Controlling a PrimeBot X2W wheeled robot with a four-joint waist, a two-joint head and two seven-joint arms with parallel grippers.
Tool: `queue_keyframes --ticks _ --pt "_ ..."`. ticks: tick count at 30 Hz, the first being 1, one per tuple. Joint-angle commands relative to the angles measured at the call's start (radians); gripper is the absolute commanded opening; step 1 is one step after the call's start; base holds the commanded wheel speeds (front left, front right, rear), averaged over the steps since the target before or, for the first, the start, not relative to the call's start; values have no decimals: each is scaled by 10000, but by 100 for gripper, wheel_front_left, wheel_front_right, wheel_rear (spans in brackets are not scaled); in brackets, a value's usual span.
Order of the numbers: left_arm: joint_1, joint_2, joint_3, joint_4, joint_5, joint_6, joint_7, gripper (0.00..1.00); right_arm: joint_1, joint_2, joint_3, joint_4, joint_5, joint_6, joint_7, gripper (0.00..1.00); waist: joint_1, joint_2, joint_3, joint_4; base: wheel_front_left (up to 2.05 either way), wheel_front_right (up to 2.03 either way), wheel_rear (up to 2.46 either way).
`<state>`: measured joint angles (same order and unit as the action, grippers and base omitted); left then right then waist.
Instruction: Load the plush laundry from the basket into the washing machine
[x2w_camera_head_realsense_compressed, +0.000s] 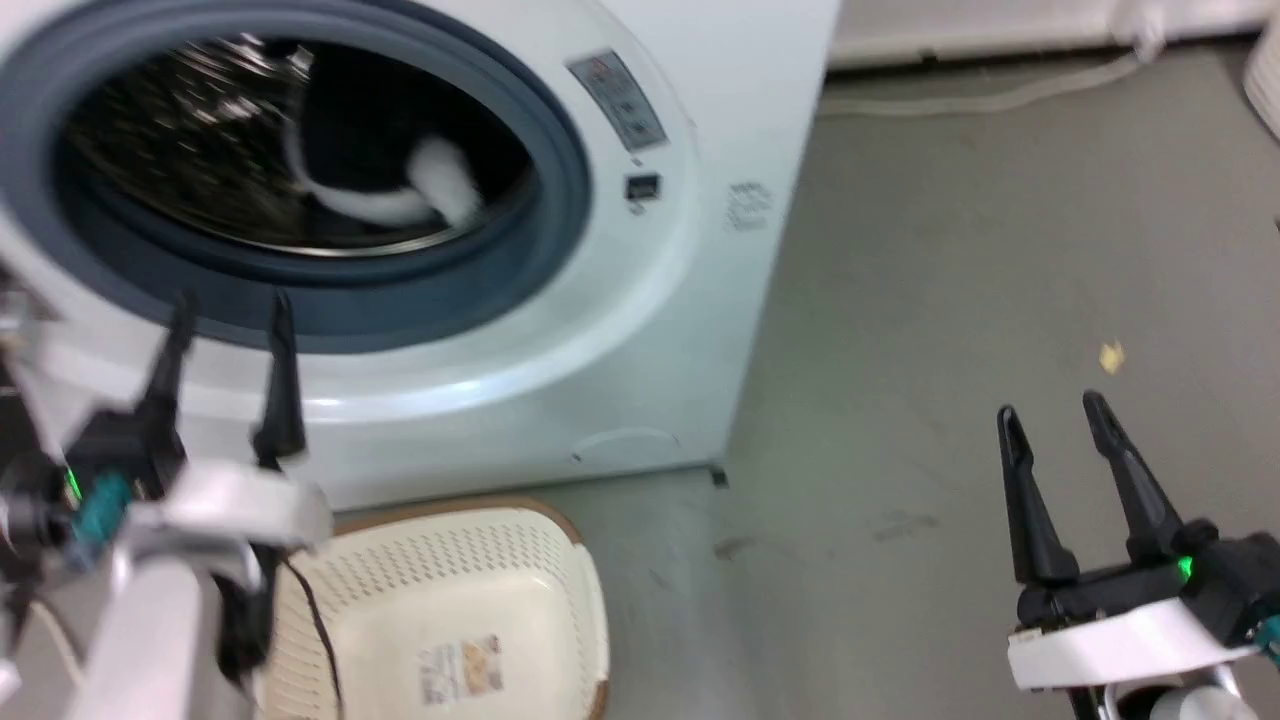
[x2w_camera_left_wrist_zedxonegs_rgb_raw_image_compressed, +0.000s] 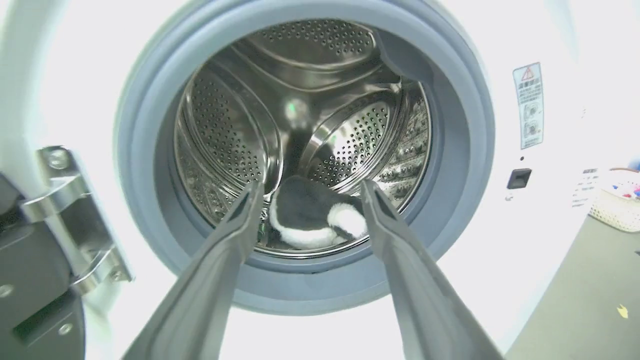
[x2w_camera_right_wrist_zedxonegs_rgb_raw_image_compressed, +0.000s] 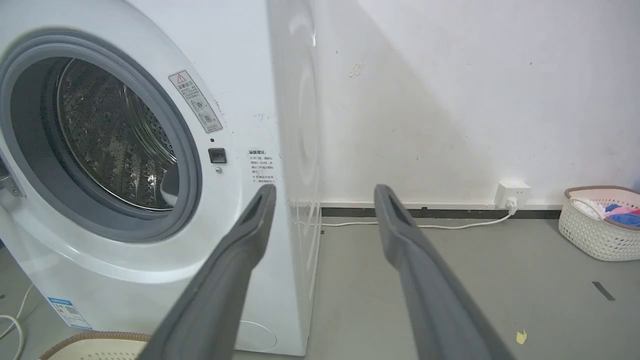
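Facing the washing machine (x2w_camera_head_realsense_compressed: 700, 250), you have the plush laundry (x2w_camera_left_wrist_zedxonegs_rgb_raw_image_compressed: 310, 215) lying in its drum (x2w_camera_left_wrist_zedxonegs_rgb_raw_image_compressed: 225, 125), seemingly untouched, with left gripper (x2w_camera_left_wrist_zedxonegs_rgb_raw_image_compressed: 311, 184) and right gripper (x2w_camera_right_wrist_zedxonegs_rgb_raw_image_compressed: 325, 189) both spread and empty.

Glossy perforated steel drum (x2w_camera_left_wrist_zedxonegs_rgb_raw_image_compressed: 300, 110), fuzzy plush laundry (x2w_camera_left_wrist_zedxonegs_rgb_raw_image_compressed: 320, 215)

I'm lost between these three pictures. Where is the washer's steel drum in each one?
Head view: drum at upper left, blurred.
Left wrist view: drum in the centre, seen straight on.
Right wrist view: drum at left, seen at an angle.
Shared landmark: the warning sticker, to the right of the drum in each.
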<state>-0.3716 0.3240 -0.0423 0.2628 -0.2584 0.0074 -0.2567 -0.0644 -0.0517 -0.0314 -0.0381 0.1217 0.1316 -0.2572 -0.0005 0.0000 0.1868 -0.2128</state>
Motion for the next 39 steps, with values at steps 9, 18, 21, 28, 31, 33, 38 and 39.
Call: queue_keyframes --ticks 9,18,21,28,31,33,38,39 --pt "3005 -1344 -122 -1362 206 188 -50 100 721 15 64 185 -269 -9 -46 100 5 0 -1457 1177 0 0 0" --pt "4097 -2052 -198 -1514 784 212 -50 100 1116 15 148 297 -234 -9 -46 100 5 0 -1746 1537 0 0 0" --pt "4229 -2188 -151 -1488 1083 119 -51 100 1199 15 263 418 -193 -9 -46 100 5 0 -1752 1648 0 0 0" --pt "4194 -2316 0 -1477 1277 62 -51 100 1229 15 312 504 -187 -9 -46 100 5 0 -1758 1717 0 0 0" --pt "4172 -2347 39 -1486 1372 -8 -51 100 1226 15 361 524 -169 -9 -46 100 5 0 -1758 1718 0 0 0" --pt "4138 -2345 6 -1464 1349 -12 8 0 1063 2 370 502 -237 0 4 0 5 0 -1758 1720 0 0 0" --pt "4132 -2357 -22 -1479 1367 -12 46 0 1054 0 362 499 -251 0 40 0 5 0 -1760 1726 0 0 0" --pt "4128 -2360 -18 -1488 1376 -13 67 0 1051 0 361 498 -258 0 61 0 5 0 -1761 1729 0 0 0"
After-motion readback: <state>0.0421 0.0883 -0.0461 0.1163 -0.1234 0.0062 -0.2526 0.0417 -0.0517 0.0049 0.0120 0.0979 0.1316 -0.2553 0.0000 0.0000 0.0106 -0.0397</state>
